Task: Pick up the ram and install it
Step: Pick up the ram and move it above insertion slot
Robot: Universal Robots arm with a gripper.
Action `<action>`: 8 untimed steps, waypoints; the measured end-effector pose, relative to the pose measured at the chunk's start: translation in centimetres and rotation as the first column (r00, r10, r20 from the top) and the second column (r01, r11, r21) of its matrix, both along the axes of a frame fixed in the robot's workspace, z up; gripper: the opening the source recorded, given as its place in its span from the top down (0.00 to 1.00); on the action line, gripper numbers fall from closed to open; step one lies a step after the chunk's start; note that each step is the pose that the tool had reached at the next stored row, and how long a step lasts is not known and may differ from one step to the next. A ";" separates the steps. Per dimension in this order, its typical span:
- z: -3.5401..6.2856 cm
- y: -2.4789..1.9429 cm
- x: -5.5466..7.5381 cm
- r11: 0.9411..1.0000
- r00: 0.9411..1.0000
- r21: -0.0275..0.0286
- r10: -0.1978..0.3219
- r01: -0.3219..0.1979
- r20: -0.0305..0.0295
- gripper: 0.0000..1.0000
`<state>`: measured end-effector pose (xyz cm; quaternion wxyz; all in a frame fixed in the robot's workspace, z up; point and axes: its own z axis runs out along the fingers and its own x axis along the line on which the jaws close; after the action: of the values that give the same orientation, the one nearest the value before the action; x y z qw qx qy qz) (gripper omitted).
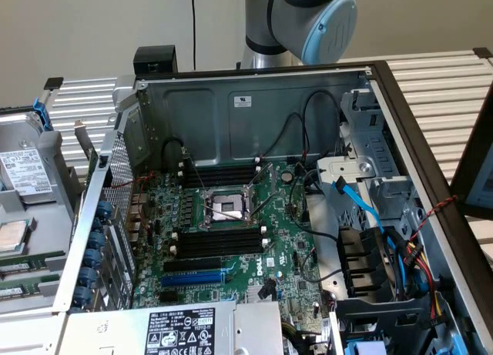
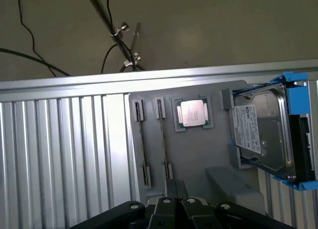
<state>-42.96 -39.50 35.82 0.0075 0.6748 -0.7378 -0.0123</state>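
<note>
Two ram sticks are standing on edge, side by side, in the grooves of a gray tray, and neither is being held. The gripper is hanging over the tray with its fingers pressed together and nothing between them, its tip near the end of the stick that is closer to the CPU. A hard drive in a blue bracket is resting just beside the CPU. In the exterior view, the tray is sitting at the left of the open case, where black slots are flanking the socket on the motherboard.
</note>
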 end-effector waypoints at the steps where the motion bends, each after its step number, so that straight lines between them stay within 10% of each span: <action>1: 0.00 0.00 0.0 1.000 1.000 0.000 0.000 0.000 0.000 0.90; 8: 0.00 0.00 0.0 1.000 1.000 0.000 0.000 0.000 0.000 0.82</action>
<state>-42.96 -39.50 35.82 0.0075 0.6748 -0.7378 -0.0123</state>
